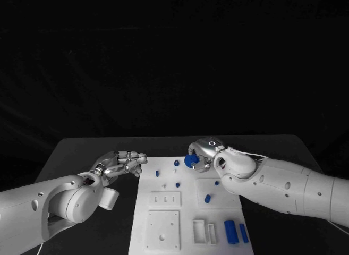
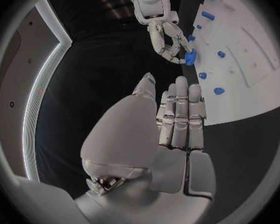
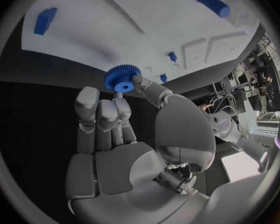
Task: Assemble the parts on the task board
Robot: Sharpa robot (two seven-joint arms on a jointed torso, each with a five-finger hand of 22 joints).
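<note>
No text, label, brand, number or sign can be read anywhere: the task board (image 1: 191, 212) near the right robot hand (image 1: 203, 155) is plain white, and its blue parts carry no markings.

The head view is dim: the upper half of the frame is near black, and light falls from above only on the white rectangular task board (image 1: 191, 212) at lower centre and the glossy white arms. Both wrist views are fisheye circles in dark frames, bending the board's straight edges. Soft highlights sheen the silver left hand (image 2: 177, 119) and silver right hand (image 3: 124, 139).
</note>
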